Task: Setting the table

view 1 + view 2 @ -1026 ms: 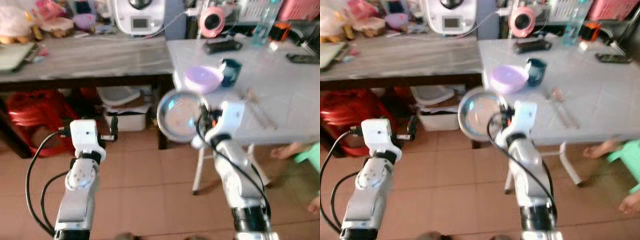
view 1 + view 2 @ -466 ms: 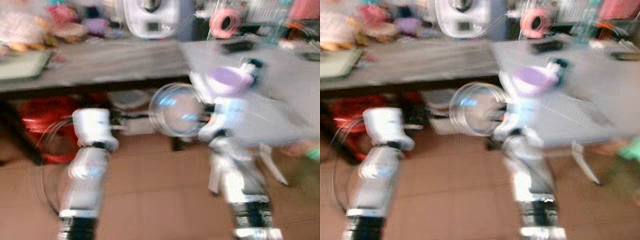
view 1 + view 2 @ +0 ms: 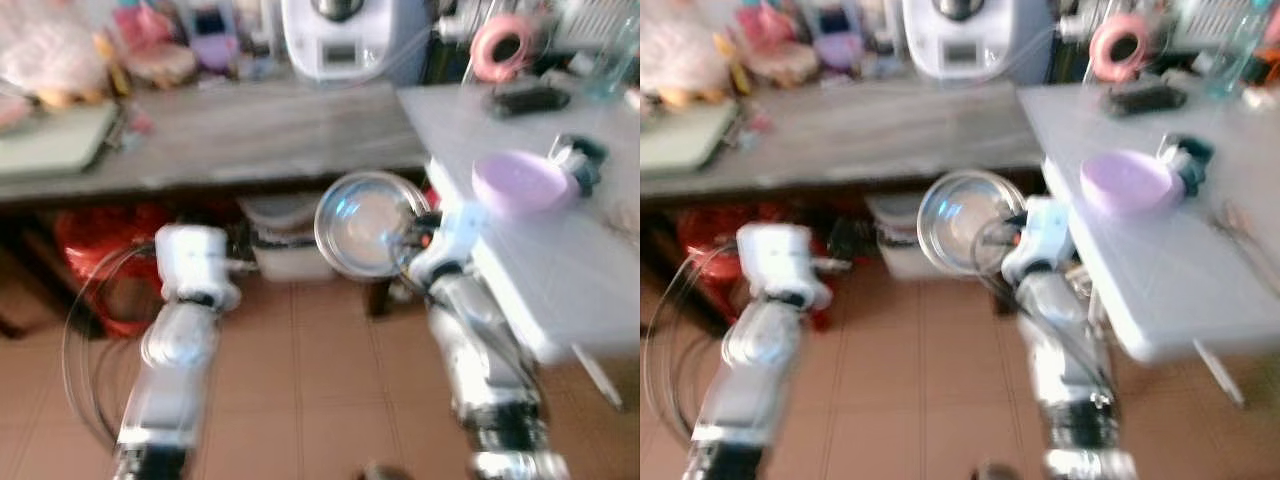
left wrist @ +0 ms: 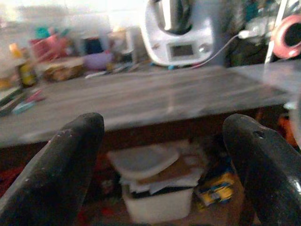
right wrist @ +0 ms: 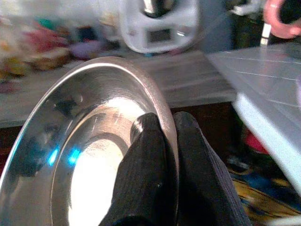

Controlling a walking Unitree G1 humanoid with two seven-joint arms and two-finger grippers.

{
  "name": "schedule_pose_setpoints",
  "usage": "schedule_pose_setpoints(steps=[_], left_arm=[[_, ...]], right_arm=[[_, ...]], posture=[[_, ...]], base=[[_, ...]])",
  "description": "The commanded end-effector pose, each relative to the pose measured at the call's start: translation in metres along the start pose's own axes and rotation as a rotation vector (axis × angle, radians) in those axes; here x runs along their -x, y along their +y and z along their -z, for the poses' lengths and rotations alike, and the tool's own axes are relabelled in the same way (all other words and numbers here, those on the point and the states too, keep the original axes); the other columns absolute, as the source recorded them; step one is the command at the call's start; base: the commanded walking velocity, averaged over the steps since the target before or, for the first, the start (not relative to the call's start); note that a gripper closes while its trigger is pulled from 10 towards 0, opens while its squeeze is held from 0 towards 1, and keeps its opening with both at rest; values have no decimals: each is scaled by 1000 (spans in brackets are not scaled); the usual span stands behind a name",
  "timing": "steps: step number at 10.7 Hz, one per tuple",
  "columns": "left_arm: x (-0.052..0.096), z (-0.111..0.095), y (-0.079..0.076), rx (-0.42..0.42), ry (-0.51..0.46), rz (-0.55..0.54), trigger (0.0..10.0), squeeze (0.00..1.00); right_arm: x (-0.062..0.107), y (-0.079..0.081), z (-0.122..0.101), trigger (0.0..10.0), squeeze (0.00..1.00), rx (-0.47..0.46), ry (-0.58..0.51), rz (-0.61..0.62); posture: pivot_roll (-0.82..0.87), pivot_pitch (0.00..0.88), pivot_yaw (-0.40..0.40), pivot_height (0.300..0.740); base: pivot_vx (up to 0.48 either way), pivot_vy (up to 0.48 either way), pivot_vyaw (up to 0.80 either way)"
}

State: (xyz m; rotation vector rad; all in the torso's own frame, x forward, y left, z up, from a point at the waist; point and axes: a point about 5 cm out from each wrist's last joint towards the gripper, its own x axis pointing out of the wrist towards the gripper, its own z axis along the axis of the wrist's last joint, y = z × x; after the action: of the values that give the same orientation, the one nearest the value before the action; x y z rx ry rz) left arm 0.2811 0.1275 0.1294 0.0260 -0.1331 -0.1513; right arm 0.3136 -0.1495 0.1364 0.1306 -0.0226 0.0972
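Steel plate (image 5: 89, 141) now left of the white table (image 3: 560, 270), rim pinched by right jaws; left jaws spread.

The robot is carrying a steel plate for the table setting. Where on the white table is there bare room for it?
The steel plate is pinched in the right gripper. The white table looks bare along its near edge, in front of the purple bowl. The far end is crowded.
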Motion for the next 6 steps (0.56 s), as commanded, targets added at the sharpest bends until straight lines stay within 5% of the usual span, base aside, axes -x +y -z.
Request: schedule_pose_setpoints(steps=[1, 6], left_arm=[[-1, -6, 9, -27, -22, -20, 10000, 0], [4, -13, 19, -57, -25, -63, 10000, 0]], right_arm=[[-5, 14, -9, 0, 0, -9, -43, -46], [-9, 13, -21, 0, 0, 9, -75, -37]], posture=[[10, 0, 43, 740], [16, 62, 45, 740]], base=[[480, 0, 0], [480, 0, 0]])
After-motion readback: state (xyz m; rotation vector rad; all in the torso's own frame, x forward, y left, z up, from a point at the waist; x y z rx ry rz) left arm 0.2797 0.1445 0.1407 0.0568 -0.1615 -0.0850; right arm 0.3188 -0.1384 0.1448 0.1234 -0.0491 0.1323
